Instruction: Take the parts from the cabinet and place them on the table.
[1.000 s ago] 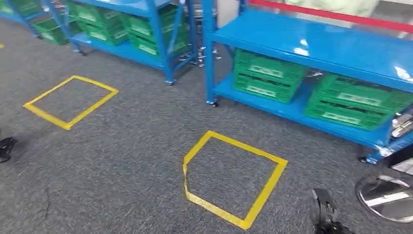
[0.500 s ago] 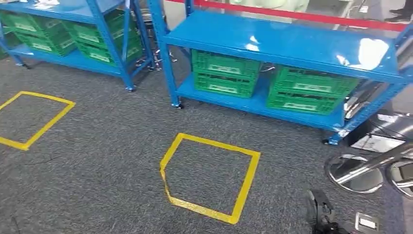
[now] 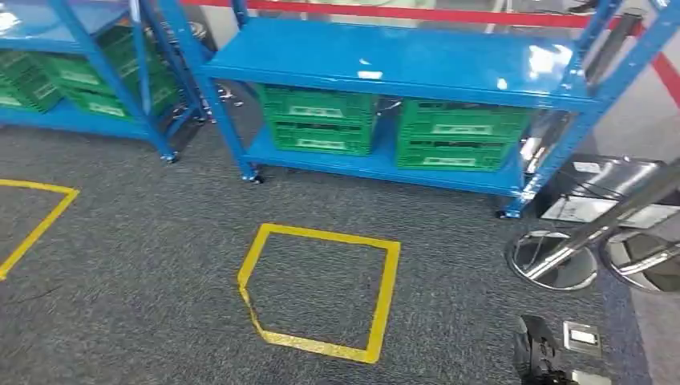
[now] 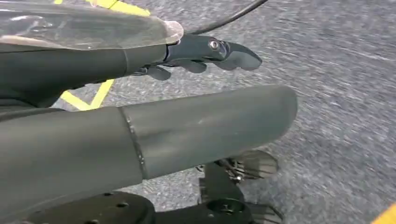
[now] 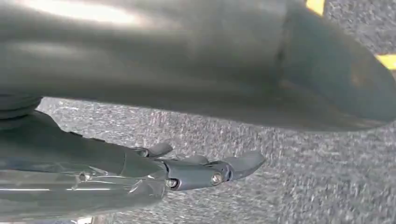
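ahead blue cabinet (image 3: 385, 60), green crates (image 3: 321, 120) below, chrome stands (image 3: 553, 261) beside

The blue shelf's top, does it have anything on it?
Empty, as far as shown: the blue shelf top is bare and shiny. Green crates sit underneath.

The head view is evenly and brightly lit from overhead, as is shown by white glare patches on the glossy top of the blue metal shelving rack (image 3: 417, 60) and by bright reflections on the polished chrome stand base (image 3: 552, 261); soft shadow is gathered beneath the rack around the green plastic crates (image 3: 321, 120), and slight softness is seen toward the frame edges. In both wrist views the grey speckled carpet floor (image 4: 345, 93) is streaked by motion blur. The nearby grey arm cover (image 5: 196, 56) is rendered out of focus with a broad pale sheen, while the left hand (image 4: 205, 53) and right hand (image 5: 201, 170) are kept fairly sharp.
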Robot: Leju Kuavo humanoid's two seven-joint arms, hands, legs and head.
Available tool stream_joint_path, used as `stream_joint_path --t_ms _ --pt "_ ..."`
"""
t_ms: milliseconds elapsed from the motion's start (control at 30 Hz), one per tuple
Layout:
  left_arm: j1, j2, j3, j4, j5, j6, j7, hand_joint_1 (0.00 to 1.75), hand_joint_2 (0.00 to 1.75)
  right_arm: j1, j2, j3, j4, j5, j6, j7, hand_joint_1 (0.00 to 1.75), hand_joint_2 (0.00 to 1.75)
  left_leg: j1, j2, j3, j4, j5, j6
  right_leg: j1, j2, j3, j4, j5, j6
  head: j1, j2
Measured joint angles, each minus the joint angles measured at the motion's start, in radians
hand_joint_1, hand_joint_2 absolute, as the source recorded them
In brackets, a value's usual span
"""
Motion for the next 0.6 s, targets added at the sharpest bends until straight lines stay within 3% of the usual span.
stream_joint_path --t_ms 33,67,100,133,167,200,233,267,300,367,433,467,500,533,600 --pt "-0.001 0.000 0.000 0.000 0.000 0.000 0.000 0.00 0.00 -0.002 0.000 0.000 0.000 0.000 -0.001 0.000 0.00 0.00 0.002 -0.030 -0.038 0.081 -0.046 -0.002 0.000 0.007 -0.003 0.000 0.002 -0.004 -0.009 0.000" --pt "0.000 0.000 0.000 0.000 0.000 0.000 0.000 0.00 0.00 -0.003 0.000 0.000 0.000 0.000 -0.001 0.000 0.00 0.00 0.002 -0.044 -0.083 0.173 -0.088 -0.003 0.001 0.016 -0.006 0.000 0.003 -0.006 -0.013 0.000" --pt "0.003 0.001 0.000 0.000 0.000 0.000 0.000 0.00 0.00 -0.003 0.000 0.000 0.000 0.000 -0.001 0.001 0.00 0.00 0.001 -0.052 -0.125 0.256 -0.117 -0.004 0.002 0.027 -0.007 0.001 0.003 -0.007 -0.016 0.000" --pt "0.005 0.001 0.000 0.000 0.000 0.000 0.000 0.00 0.00 -0.003 0.000 0.000 0.000 0.000 -0.001 0.001 0.00 0.00 0.001 -0.054 -0.152 0.301 -0.120 -0.002 0.003 0.041 -0.008 0.001 0.004 -0.008 -0.017 0.000" --pt "0.008 0.001 0.000 0.000 0.002 0.000 0.000 0.00 0.00 -0.002 0.000 0.000 0.000 0.000 -0.001 0.002 0.00 0.00 0.001 -0.054 -0.149 0.285 -0.094 0.002 0.004 0.056 -0.007 0.001 0.004 -0.008 -0.018 0.000" --pt "0.008 0.001 0.000 0.000 0.003 0.000 0.000 0.00 0.00 -0.002 0.000 0.000 0.000 0.000 -0.001 0.002 0.00 0.00 0.001 -0.056 -0.126 0.225 -0.051 0.007 0.005 0.069 -0.006 0.002 0.004 -0.008 -0.019 0.000" --pt "0.007 0.001 0.000 0.000 0.003 0.000 0.000 0.00 0.00 -0.003 0.000 0.000 0.000 0.000 -0.002 0.002 0.00 0.00 0.001 -0.063 -0.083 0.128 0.003 0.013 0.005 0.083 -0.004 0.002 0.005 -0.007 -0.019 0.000" --pt "0.007 0.002 0.000 0.000 0.003 0.000 0.000 0.00 0.00 -0.003 0.000 0.000 0.000 0.000 -0.002 0.002 0.00 0.00 -0.001 -0.087 -0.041 0.035 0.048 0.021 0.005 0.095 -0.002 0.002 0.006 -0.005 -0.020 0.000" --pt "0.007 0.006 0.000 0.000 0.003 0.000 0.000 0.00 0.00 -0.003 0.001 0.000 0.000 0.000 -0.002 0.002 0.00 0.00 -0.002 -0.140 -0.018 -0.025 0.058 0.030 0.005 0.104 -0.004 0.002 0.006 -0.002 -0.020 0.000" --pt "0.005 0.006 0.000 0.000 0.003 0.000 0.000 0.00 0.00 -0.006 0.002 0.000 0.000 0.000 -0.002 0.002 0.00 0.00 -0.004 -0.125 -0.014 -0.038 0.057 0.029 0.005 0.127 -0.013 0.005 0.010 0.011 -0.020 0.000" --pt "0.003 0.005 0.000 0.000 0.007 -0.008 -0.002 0.00 0.00 -0.002 0.002 0.000 0.000 0.000 -0.002 0.002 0.00 0.00 -0.004 -0.105 -0.011 -0.042 0.059 0.036 0.003 0.149 -0.018 -0.001 0.015 0.023 -0.020 0.000" --pt "0.002 0.000 0.000 0.000 0.011 -0.012 -0.006 0.00 0.00 -0.001 0.000 0.000 0.000 0.000 -0.002 0.002 0.00 0.00 0.006 -0.087 -0.007 -0.056 0.066 0.042 0.003 0.142 -0.019 0.006 0.010 0.026 -0.021 0.000" --pt "0.003 0.002 0.000 0.000 0.013 -0.021 -0.014 0.00 1.75 0.001 0.000 0.001 0.000 0.000 -0.002 0.003 0.00 0.00 0.004 -0.080 -0.004 -0.060 0.068 0.046 0.010 0.078 -0.030 0.037 -0.015 0.031 -0.015 0.000" --pt "0.005 0.002 0.000 0.000 0.014 -0.030 -0.021 0.00 1.75 -0.001 0.000 0.001 0.000 0.000 -0.003 0.003 0.00 0.00 0.003 -0.067 -0.004 -0.060 0.067 0.052 0.009 0.043 -0.061 0.103 -0.059 0.035 -0.002 0.000" --pt "0.009 0.003 0.000 0.000 0.017 -0.040 -0.028 0.00 1.75 -0.005 0.000 0.001 0.000 -0.002 -0.003 0.003 0.00 0.00 0.000 -0.039 -0.004 -0.060 0.066 0.053 0.004 0.019 -0.141 0.283 -0.143 0.044 0.007 0.000"
